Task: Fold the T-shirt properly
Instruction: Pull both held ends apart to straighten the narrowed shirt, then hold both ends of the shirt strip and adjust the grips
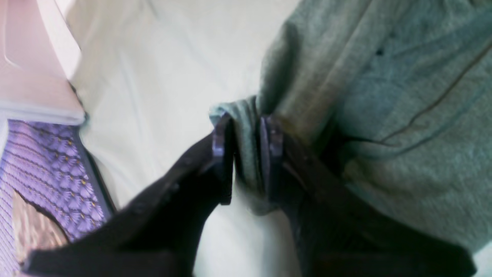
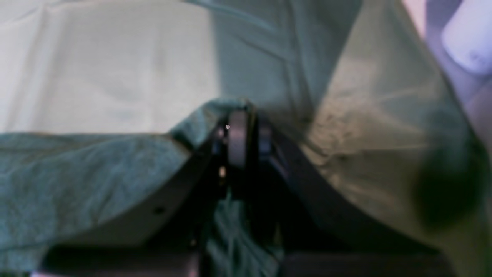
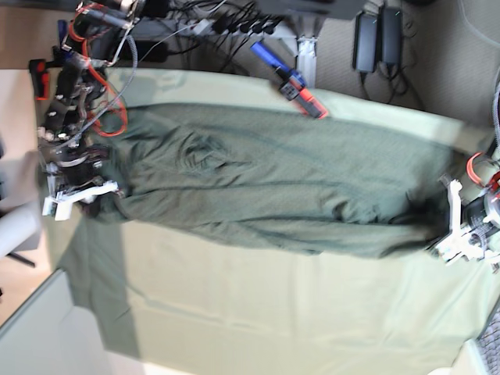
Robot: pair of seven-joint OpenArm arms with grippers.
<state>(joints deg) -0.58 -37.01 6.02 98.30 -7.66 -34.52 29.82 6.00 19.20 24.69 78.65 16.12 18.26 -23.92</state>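
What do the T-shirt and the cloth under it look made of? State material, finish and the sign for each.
T-shirt: seems a soft knit, probably cotton jersey, matte. Signs: heathered grey-green flecking, a seam line and loose wrinkles, and it bunches where the left end effector pinches it.

Table cloth: seems a thin, smooth woven fabric, pale mint, matte with a faint sheen. Signs: flat surface with shallow creases; its weave is too fine to see.

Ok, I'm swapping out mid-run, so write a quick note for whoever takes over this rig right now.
Left gripper: fingers pinch a bunched edge of the T-shirt.
Right gripper: fingers closed on the shirt's opposite edge.
Where: the shirt lies stretched lengthwise across the pale green table cloth, one arm at each end.
Done: both ends gripped; the shirt looks narrowed lengthwise, though the layers are hard to tell.
Left: bring the ends together for the cross fold, release, smooth wrinkles.
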